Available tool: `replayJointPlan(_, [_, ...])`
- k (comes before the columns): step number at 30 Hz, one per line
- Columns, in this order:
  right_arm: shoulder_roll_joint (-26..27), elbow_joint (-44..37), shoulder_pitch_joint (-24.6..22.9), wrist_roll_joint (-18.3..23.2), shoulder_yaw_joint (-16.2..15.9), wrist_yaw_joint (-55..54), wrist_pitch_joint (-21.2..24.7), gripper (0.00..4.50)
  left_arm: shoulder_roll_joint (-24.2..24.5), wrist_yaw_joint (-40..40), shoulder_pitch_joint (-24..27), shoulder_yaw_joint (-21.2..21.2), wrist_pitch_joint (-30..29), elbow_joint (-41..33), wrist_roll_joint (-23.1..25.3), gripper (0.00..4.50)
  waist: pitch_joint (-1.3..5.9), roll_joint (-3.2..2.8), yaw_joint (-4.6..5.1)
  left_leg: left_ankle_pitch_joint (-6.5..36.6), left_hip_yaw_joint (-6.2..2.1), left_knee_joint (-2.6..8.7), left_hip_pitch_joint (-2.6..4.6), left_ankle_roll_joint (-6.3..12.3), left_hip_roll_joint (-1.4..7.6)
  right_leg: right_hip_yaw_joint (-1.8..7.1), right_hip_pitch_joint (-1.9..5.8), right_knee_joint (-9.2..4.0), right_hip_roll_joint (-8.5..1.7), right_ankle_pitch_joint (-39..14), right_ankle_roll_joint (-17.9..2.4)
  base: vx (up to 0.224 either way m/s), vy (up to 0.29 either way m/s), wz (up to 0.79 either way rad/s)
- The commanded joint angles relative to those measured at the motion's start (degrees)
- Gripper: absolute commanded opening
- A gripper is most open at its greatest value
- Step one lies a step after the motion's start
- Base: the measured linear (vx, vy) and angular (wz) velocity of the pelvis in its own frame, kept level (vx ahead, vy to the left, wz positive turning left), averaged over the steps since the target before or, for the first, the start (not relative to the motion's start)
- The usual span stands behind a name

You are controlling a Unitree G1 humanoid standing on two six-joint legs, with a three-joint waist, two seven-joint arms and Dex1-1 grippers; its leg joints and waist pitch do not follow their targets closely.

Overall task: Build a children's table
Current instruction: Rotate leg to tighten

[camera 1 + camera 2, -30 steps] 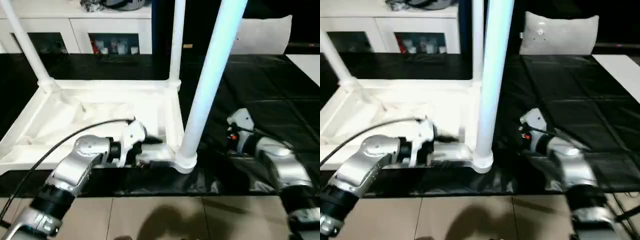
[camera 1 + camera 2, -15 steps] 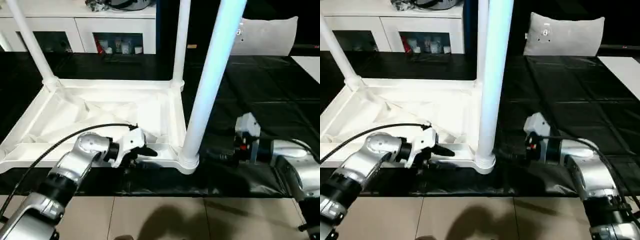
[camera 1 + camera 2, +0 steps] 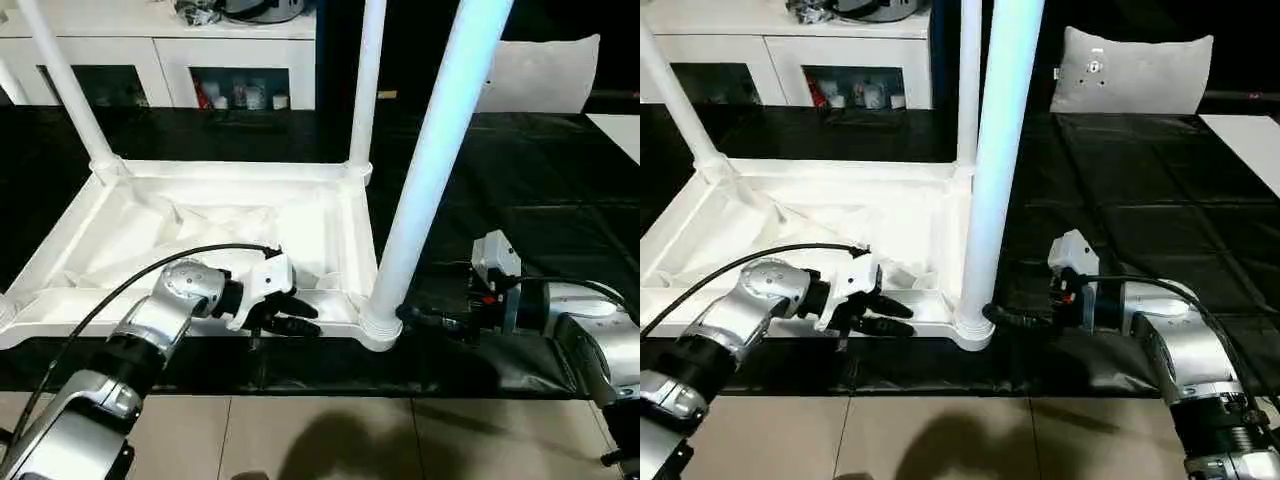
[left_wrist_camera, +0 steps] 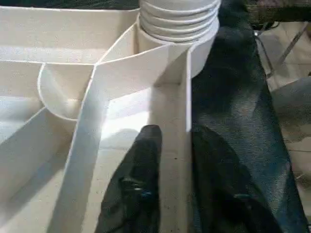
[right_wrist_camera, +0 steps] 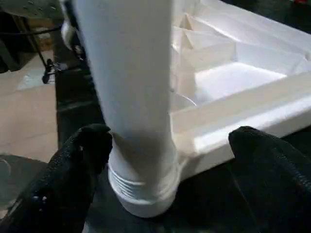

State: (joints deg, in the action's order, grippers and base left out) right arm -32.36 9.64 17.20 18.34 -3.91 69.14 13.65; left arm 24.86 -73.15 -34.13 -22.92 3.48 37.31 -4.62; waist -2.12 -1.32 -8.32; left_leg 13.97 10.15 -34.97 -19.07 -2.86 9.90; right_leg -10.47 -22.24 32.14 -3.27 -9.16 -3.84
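Silver rounded forearms, left forearm [image 3: 160, 320] trailed by a black cable [image 3: 110, 290], white wrist housings behind black two-fingered jaws, red marking on the right wrist housing [image 3: 490, 262], black elbow collars.

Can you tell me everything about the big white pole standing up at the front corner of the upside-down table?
The long white round plastic leg stands upright, leaning slightly, in the near round corner socket of the upside-down white ribbed table top lying on black sheeting. Ridged rings circle its base. Its top leaves the picture. The right hand is open, black fingers either side of the base; contact is unclear. The left hand straddles the rim wall beside the socket.
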Motion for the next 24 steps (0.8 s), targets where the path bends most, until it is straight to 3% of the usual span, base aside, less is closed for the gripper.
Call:
replayJointPlan(1, [-0.96, -1.64, -0.26, 1.41, -0.91, 1.43, 1.69, 4.50, 0.15, -0.25, -0.64, -1.06, 0.39, 2.74, 2.24, 0.77, 3.59, 0.17, -0.26, 3.84, -1.52, 3.65, -0.24, 4.35, 3.41, 3.73, 3.54, -5.42, -6.19, -23.30, 6.48, 0.000, 0.000, 0.00])
replayJointPlan(3, [-0.99, -1.57, -0.13, 1.71, -1.27, 2.24, 1.93, 4.50, 0.10, -0.49, -0.74, -1.13, 0.48, 3.06, 2.42, 0.70, 3.49, 0.21, -0.18, 4.69, -1.52, 3.68, -0.15, 4.23, 3.42, 3.61, 3.50, -5.66, -6.20, -24.66, 7.06, 0.000, 0.000, 0.00])
replayJointPlan(4, [-0.98, -1.47, -0.01, 1.85, -1.50, 2.80, 2.07, 4.20, 0.03, -0.72, -0.84, -1.12, 0.57, 3.31, 2.59, 0.64, 3.52, 0.22, -0.18, 4.81, -1.49, 3.68, -0.12, 4.13, 3.40, 3.60, 3.51, -5.73, -6.25, -25.02, 7.09, 0.000, 0.000, 0.00])
replayJointPlan(9, [0.11, 0.75, 1.55, 1.32, -2.83, 4.40, 2.00, 3.78, 0.03, -1.55, -1.11, -1.54, 1.42, 4.15, 3.75, 0.23, 3.59, 0.17, -0.17, 4.66, -1.48, 3.62, -0.23, 4.01, 3.22, 3.46, 3.52, -5.85, -6.12, -25.41, 7.98, 0.000, 0.000, 0.00])
replayJointPlan(13, [0.79, 3.07, 3.61, 0.97, -4.50, 5.84, 2.40, 3.57, 0.54, -2.83, -1.11, -2.58, 1.65, 3.80, 5.26, 0.01, 3.72, 0.22, -0.17, 4.14, -1.57, 3.65, -0.25, 4.13, 3.48, 3.56, 3.52, -5.44, -6.30, -23.99, 6.77, 0.000, 0.000, 0.00])
replayJointPlan(24, [2.86, 9.98, 8.21, 0.16, -6.82, 8.74, 2.40, 2.62, 0.00, -4.22, -0.59, -1.42, 0.78, 2.52, 3.91, 0.00, 3.75, 0.26, -0.24, 2.95, -1.65, 3.72, -0.29, 4.37, 3.99, 4.03, 3.53, -4.98, -6.73, -22.88, 4.31, 0.000, 0.000, 0.00])
